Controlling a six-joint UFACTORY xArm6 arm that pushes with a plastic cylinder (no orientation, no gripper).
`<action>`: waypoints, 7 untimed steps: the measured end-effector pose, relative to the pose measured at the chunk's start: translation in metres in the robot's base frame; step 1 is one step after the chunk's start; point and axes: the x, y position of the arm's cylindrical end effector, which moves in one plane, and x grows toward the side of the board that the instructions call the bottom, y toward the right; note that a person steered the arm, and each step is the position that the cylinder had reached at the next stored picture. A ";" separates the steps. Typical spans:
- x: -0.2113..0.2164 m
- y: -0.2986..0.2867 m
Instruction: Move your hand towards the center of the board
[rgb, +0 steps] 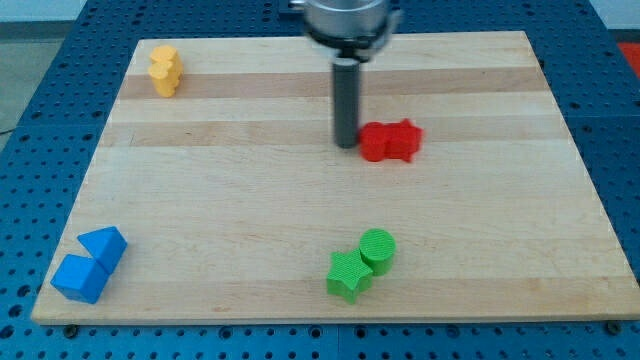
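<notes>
My tip (346, 146) rests on the wooden surface (250, 200), just left of a red block (390, 141); it is a bare rod with no pincer to open or close. The board's center lies slightly below it, so the approach seems nearly done. The next move likely calls for a short slide toward the view's right, into the red block.

Items: yellow block (164, 70) upper left of frame. Red block (390, 141) right of center, shape blurred. Green cylinder (377, 248) touching green star-like block (347, 275), lower center-right. Blue cube (79, 277) and blue wedge-like block (104, 245) touching, lower left corner. Blue pegboard (40, 90) around the frame's edges.
</notes>
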 end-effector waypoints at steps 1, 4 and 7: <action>0.001 0.035; 0.060 0.012; 0.074 0.051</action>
